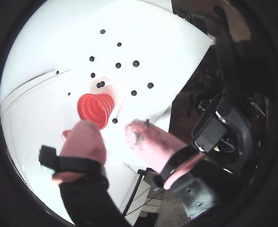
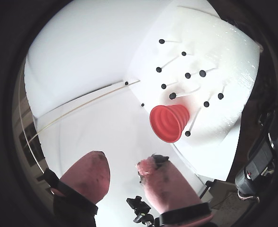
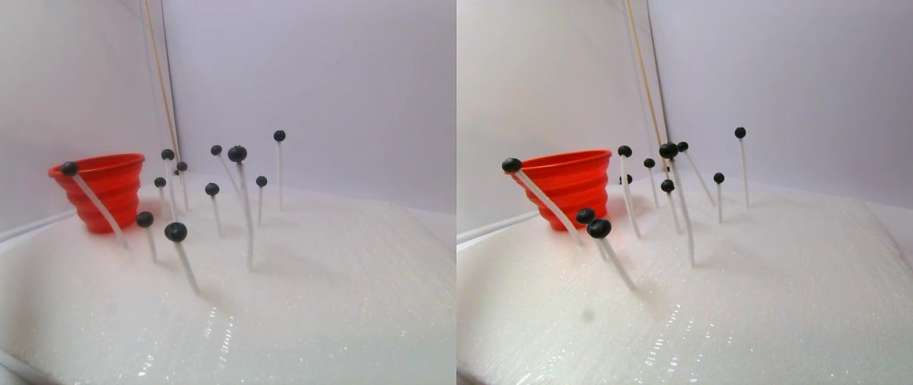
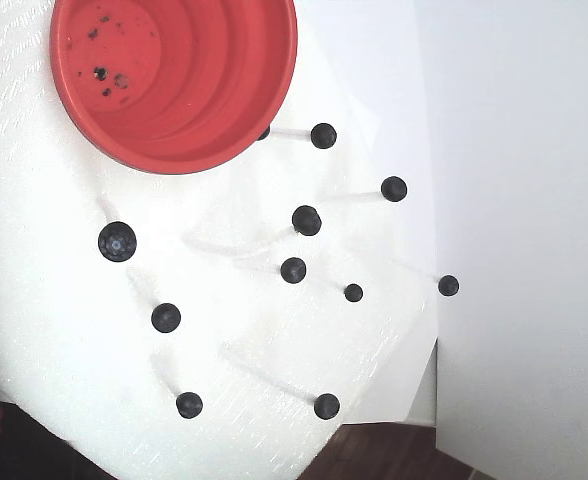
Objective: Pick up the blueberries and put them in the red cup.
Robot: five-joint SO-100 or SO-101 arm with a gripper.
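Several blueberries point(image 4: 306, 220) sit on the tips of thin white sticks stuck into a white foam pad point(image 4: 54, 300). The red cup point(image 4: 174, 80) stands upright on the same pad beside them; its base shows only dark specks. Both wrist views look down from high above on the red cup point(image 1: 96, 108) point(image 2: 169, 122) and the blueberries point(image 1: 118, 65) point(image 2: 187, 75). My gripper point(image 1: 111, 130) point(image 2: 125, 161) is open with nothing between its pink, dark-stained fingers point(image 2: 87, 175), well above and apart from the berries. The stereo pair view shows the cup point(image 3: 103, 192) and berries point(image 3: 176, 232), but no gripper.
White walls stand behind the foam pad point(image 3: 328, 281), with a thin wooden rod point(image 3: 156, 72) leaning in the corner. The arm's black body point(image 1: 224, 132) and a small black camera mount point(image 2: 139, 208) lie off the pad. Dark floor lies beyond the pad's edge point(image 4: 374, 455).
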